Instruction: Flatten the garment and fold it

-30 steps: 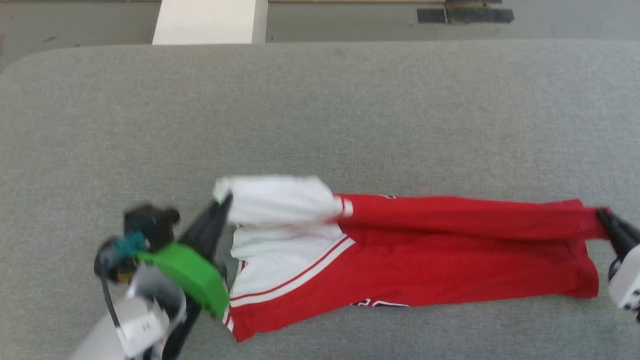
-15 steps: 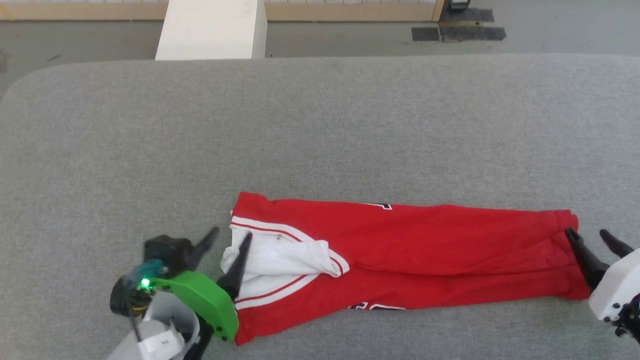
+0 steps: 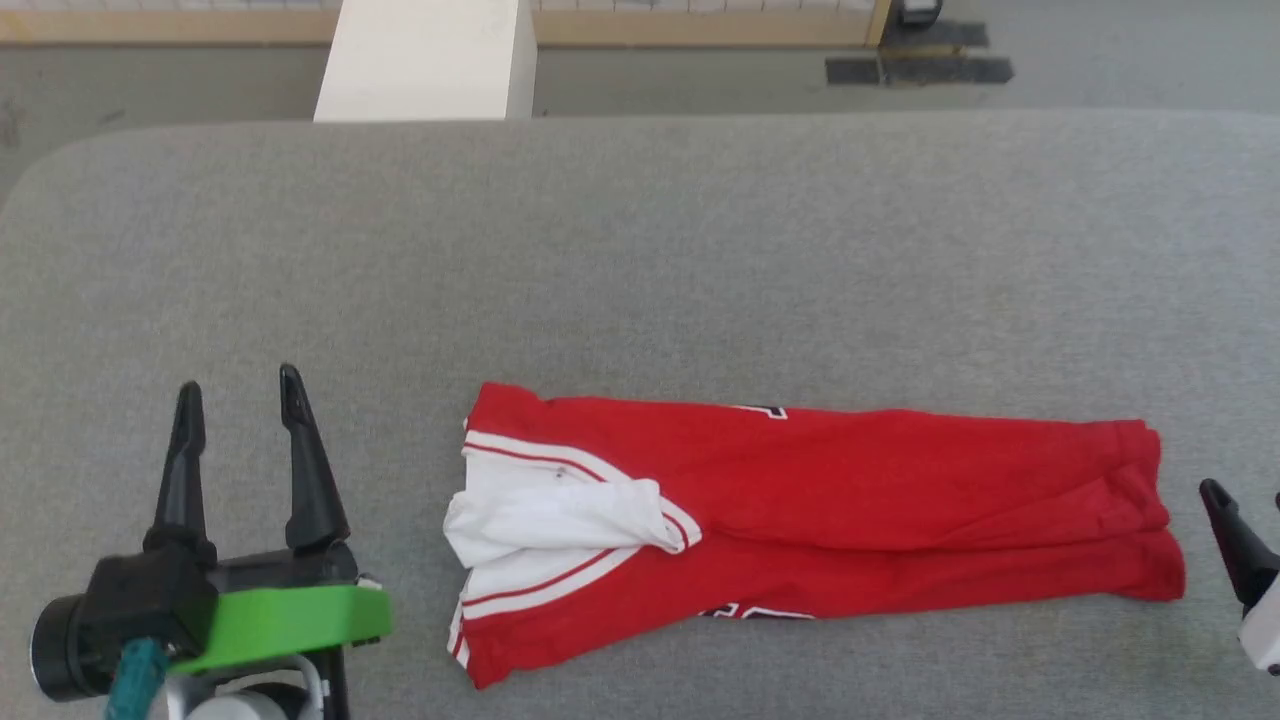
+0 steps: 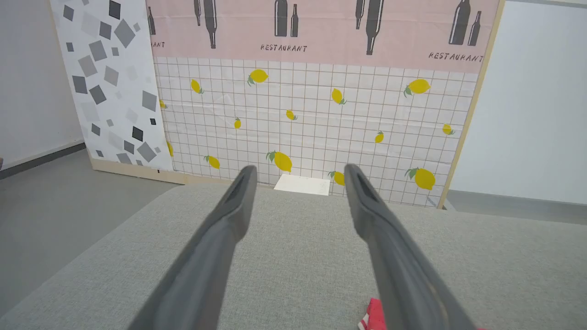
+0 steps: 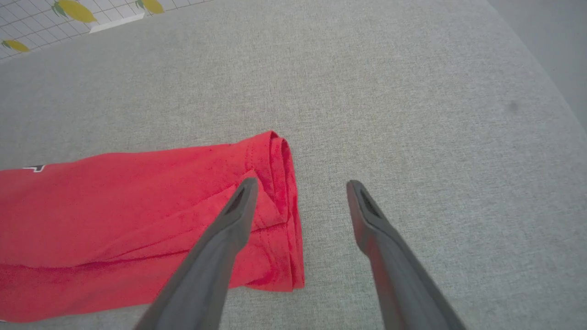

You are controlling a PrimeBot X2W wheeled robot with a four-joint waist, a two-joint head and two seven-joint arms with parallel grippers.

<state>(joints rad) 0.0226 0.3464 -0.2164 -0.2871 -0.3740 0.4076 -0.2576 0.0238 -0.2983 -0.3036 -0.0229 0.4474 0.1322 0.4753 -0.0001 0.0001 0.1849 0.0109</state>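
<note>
Left pincer [image 3: 239, 382] and right pincer [image 5: 301, 184] both spread and empty, one off each end of the shirt [image 3: 850, 500]
It lies in a long band on the grey counter [image 3: 640, 250], white sleeve [image 3: 560, 515] toward the left, hem [image 5: 284, 206] by the right; for the next fold, I'd pinch every layer at one end's corners and lay it squarely over the other

Left gripper [image 3: 238, 382] at lower left, its two dark fingers [image 3: 310, 480] spread wide and pointing up the head view, empty, green collar [image 3: 290, 620] across its wrist, right gripper [image 3: 1245, 492] at the right edge, jaws parted, empty, white casing [image 3: 1262, 630] behind.
</note>
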